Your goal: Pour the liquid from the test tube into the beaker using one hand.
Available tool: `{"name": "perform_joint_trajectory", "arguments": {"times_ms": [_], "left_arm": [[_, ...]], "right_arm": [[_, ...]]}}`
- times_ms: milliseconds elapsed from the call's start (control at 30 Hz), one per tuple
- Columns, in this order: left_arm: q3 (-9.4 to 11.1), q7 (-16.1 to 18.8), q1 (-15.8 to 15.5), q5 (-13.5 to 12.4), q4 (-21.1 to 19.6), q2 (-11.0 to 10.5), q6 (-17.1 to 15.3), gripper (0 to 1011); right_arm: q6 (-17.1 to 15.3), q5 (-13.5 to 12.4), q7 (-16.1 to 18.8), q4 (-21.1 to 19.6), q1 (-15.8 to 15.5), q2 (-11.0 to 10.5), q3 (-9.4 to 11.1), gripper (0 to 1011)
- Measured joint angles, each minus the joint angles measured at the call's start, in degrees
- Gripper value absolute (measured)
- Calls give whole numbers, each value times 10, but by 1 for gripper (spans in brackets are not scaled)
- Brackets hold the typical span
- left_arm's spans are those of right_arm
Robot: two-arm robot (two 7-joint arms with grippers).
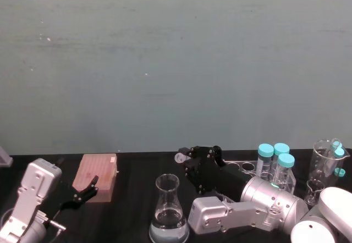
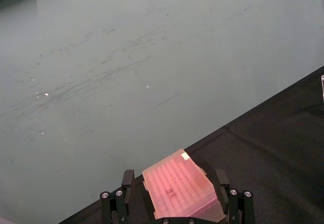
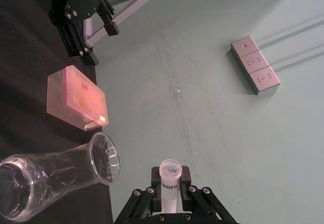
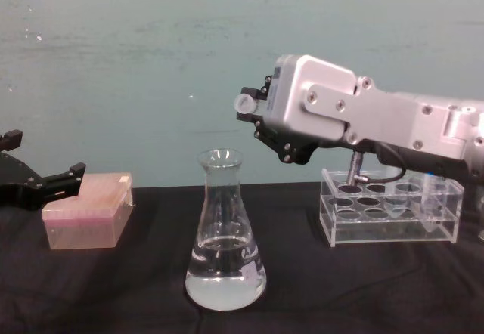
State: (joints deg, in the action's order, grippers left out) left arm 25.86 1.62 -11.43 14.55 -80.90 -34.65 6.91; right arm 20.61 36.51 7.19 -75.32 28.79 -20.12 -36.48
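Near on the black worktop (image 4: 363,289), the cone-shaped glass flask (image 4: 225,228) holds clear liquid (image 4: 225,281) in its wide base, above and just right of its open mouth the right hand (image 4: 253,113) pinches the slim plastic tube (image 4: 243,104), and the left hand (image 1: 87,189) gapes open beside the pink box (image 1: 102,169).

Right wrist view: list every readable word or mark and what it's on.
"BIOFIL": black print down the slim clear plastic test tube held in the right tool.
Tiny mark inside that tube's rim: too small to read.
Grey wall socket strip: marks too small to read.
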Motion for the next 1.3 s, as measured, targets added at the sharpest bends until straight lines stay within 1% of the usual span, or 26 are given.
{"name": "perform_joint_trajectory", "arguments": {"times_ms": [600, 933, 1300], "left_arm": [[0, 0, 0, 0, 0, 0, 0, 1000], [0, 0, 0, 0, 0, 0, 0, 1000], [0, 0, 0, 0, 0, 0, 0, 1000]], "right_arm": [[0, 44, -26, -5, 6, -10, -19, 209], [-8, 68, -36, -6, 11, -13, -31, 209], [-14, 84, -48, -5, 15, -15, -39, 209]]}}
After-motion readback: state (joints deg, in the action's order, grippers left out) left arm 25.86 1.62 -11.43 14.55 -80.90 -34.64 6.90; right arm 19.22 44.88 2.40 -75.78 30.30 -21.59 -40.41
